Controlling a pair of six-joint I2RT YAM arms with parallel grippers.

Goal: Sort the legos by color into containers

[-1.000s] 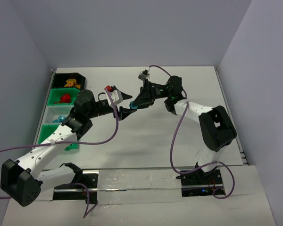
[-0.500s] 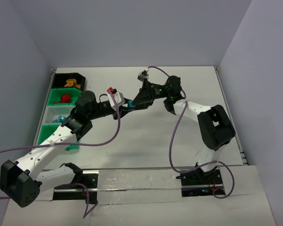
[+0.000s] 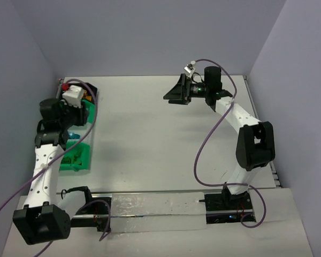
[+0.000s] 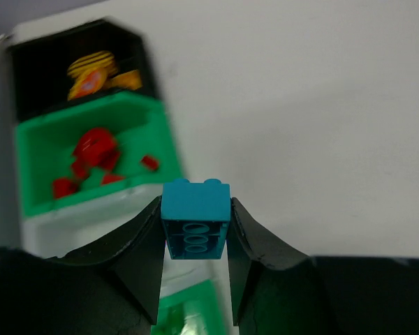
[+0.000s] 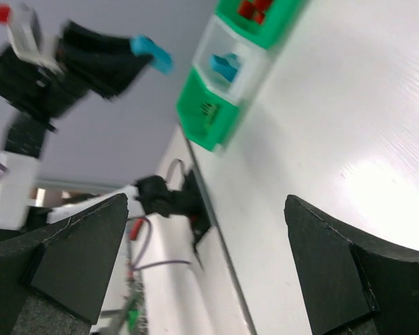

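My left gripper [image 4: 195, 223] is shut on a teal-blue lego [image 4: 195, 218] and holds it above the row of containers, over the edge between the red bricks' bin and the pale bin. From above, the left gripper's fingers are mostly hidden under its own body. The black container [image 4: 28, 84] holds yellow-orange legos [image 4: 91, 73]. A green container [image 4: 35, 202] holds red legos [image 4: 91, 157]. The pale container [image 5: 216, 38] holds teal legos [image 5: 227, 66]. My right gripper [image 3: 171, 95] is open and empty above the table's far middle; it also shows in the right wrist view [image 5: 207, 202].
The containers stand in a row along the table's left edge, with another green container [image 3: 77, 158] nearest the arm bases. The right wrist view shows the left gripper with its brick [image 5: 152, 54] and the left arm's base. Purple cables trail from both arms.
The teal lego passed from my right gripper to my left at the table's middle. The left arm then swung left over the containers with it. The right gripper opened and drew back to the right.
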